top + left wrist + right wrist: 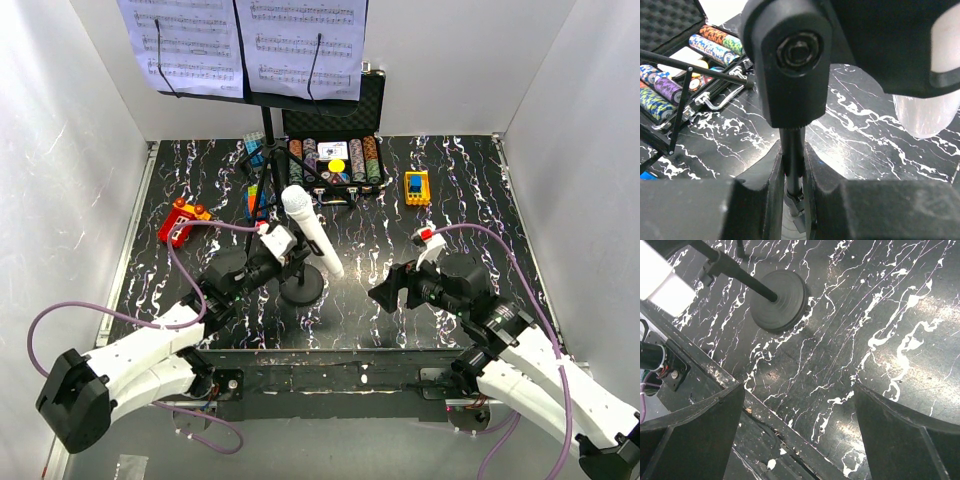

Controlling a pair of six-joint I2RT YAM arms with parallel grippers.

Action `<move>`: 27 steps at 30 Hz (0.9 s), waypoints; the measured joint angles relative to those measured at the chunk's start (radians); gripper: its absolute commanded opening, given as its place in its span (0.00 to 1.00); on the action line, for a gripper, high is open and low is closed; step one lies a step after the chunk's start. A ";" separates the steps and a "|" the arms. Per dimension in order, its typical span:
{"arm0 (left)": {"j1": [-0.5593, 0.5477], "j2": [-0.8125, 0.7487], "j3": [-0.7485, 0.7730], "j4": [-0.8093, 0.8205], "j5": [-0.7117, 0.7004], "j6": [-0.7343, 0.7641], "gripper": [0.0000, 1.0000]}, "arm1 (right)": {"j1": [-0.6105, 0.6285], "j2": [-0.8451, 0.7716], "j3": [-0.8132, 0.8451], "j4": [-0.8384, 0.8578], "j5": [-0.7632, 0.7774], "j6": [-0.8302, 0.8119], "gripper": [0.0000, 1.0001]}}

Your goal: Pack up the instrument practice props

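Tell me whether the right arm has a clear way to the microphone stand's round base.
Probably yes: the right gripper is open, with only bare tabletop between it and the round base. The left gripper grips the pole above it, leaving the base free.

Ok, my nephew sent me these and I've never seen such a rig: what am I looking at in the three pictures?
These are two white robot arms bolted at the near edge of a black table. The wide picture comes from a fixed camera above and behind them; the other two come from a camera on each wrist, looking past that arm's own fingers. On the table stand a music stand with sheet music, an open case of poker chips, small toys and a white mic on a mic stand. The left gripper is closed on the pole of the mic stand. The right gripper is open and holds nothing; its camera looks down on the stand's round base.
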 measured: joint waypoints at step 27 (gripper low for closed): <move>-0.006 -0.066 -0.020 0.049 -0.088 -0.064 0.48 | 0.000 -0.037 0.013 -0.060 0.001 -0.003 0.98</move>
